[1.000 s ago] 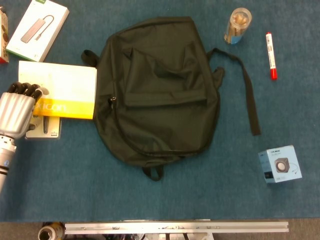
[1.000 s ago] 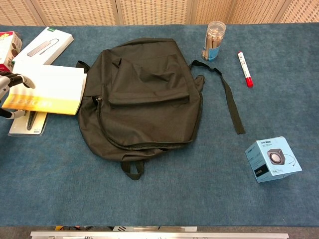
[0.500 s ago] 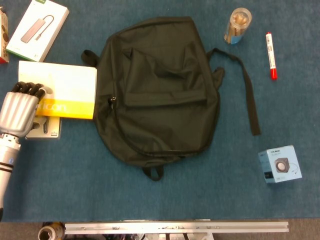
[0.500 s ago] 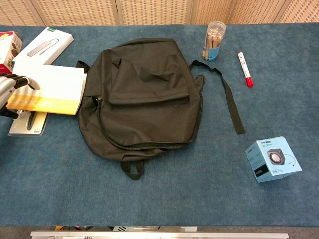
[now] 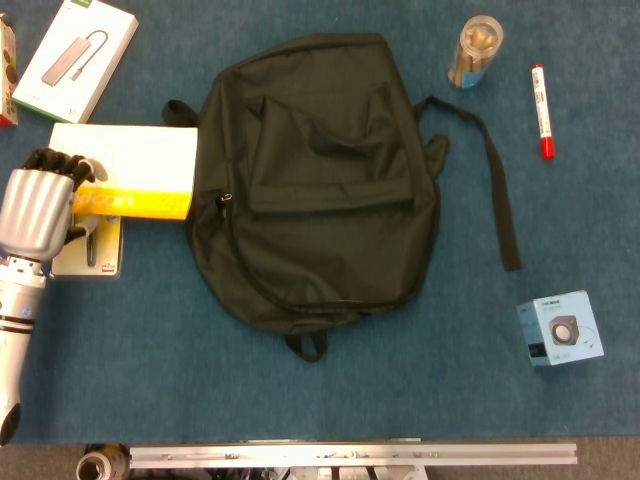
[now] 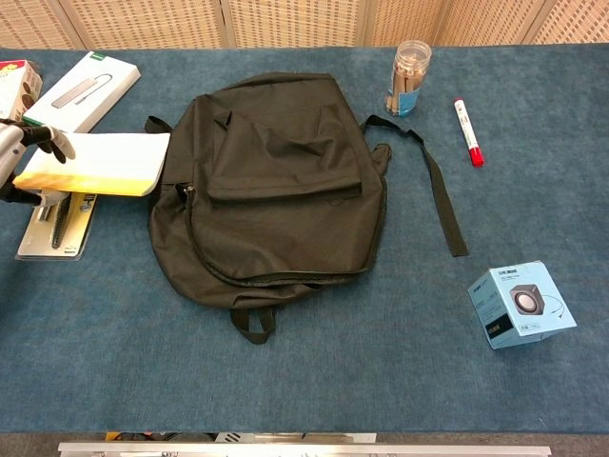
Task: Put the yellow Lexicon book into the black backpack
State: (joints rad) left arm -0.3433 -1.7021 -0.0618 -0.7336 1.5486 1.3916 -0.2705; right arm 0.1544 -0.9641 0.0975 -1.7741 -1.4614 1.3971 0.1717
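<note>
One hand is in view: the left hand (image 5: 42, 212), a silver shell with black fingers (image 5: 62, 162), at the far left of the table. Its fingers curl over the left end of the yellow Lexicon book (image 5: 130, 172) and grip it, thumb beneath.

The book's long axis runs left to right, and its free end points at the black backpack (image 5: 315, 175), touching or just overlapping the bag's left edge. In the chest view the gripped book (image 6: 95, 164) is tilted, its held end raised off the table, showing a white page block and a yellow lower edge. The head view shows mostly the pale cover with a yellow band bearing lettering.

Under the hand lies a flat yellow-and-beige card package (image 5: 88, 248), partly uncovered. The backpack is soft matte fabric, lying flat with its front pocket up; one strap (image 5: 497, 190) trails to the right.

The head view shows the whole hand and forearm; the chest view shows only the fingers and part of the silver shell at the frame edge.

The table (image 5: 400, 390) carries blue carpet-like cloth. Further out are a white rectangular box (image 5: 75, 55), a clear cylindrical jar (image 5: 474, 50), a red-capped marker (image 5: 541, 97) and a light blue cube box (image 5: 559, 328).
</note>
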